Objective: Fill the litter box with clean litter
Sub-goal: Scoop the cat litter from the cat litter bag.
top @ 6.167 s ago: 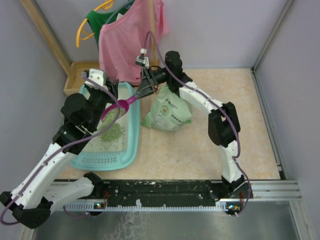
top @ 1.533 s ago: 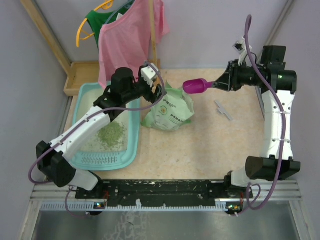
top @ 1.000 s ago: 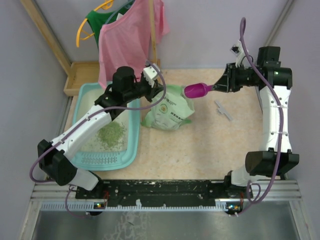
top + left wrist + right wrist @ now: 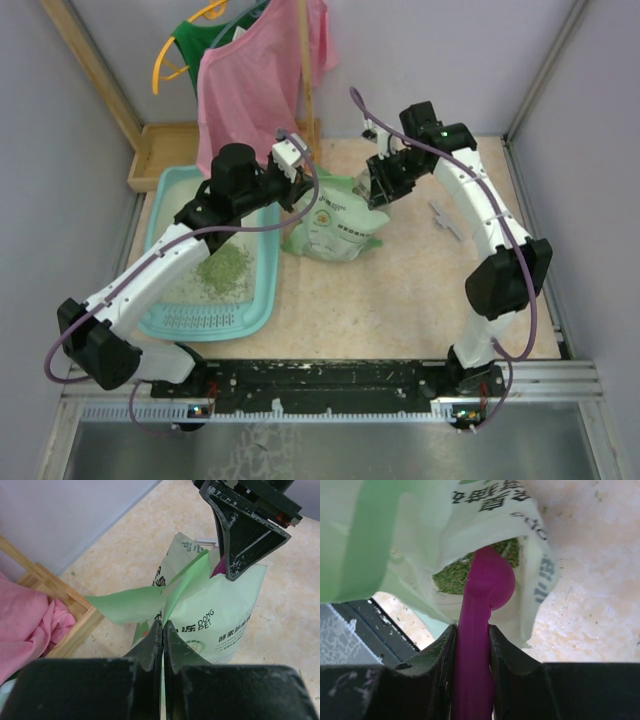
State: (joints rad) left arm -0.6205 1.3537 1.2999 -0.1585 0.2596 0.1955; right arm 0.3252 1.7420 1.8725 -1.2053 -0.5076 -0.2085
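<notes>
The light-teal litter box (image 4: pixel 206 322) lies at the left, with a heap of green clean litter (image 4: pixel 222 268) on its whitish base. Right of it stands the pale green printed bag (image 4: pixel 335 232). My left gripper (image 4: pixel 303 190) is shut on the bag's top edge (image 4: pixel 186 582), its fingertips (image 4: pixel 163 625) pinching the film and holding the mouth open. My right gripper (image 4: pixel 374 198) is shut on the handle of a magenta scoop (image 4: pixel 487 585). The scoop's bowl reaches down into the bag mouth, above the green litter (image 4: pixel 451 576) inside.
A wooden tray (image 4: pixel 160 150) sits behind the litter box. Pink cloth (image 4: pixel 262 80) and a green garment on a yellow hanger hang over it. A small grey piece (image 4: pixel 447 220) lies on the floor at the right. Walls close in both sides.
My right arm has swung left and down, carrying the scoop from above the floor into the bag's mouth. My left gripper has closed on the bag's edge and stays there.
</notes>
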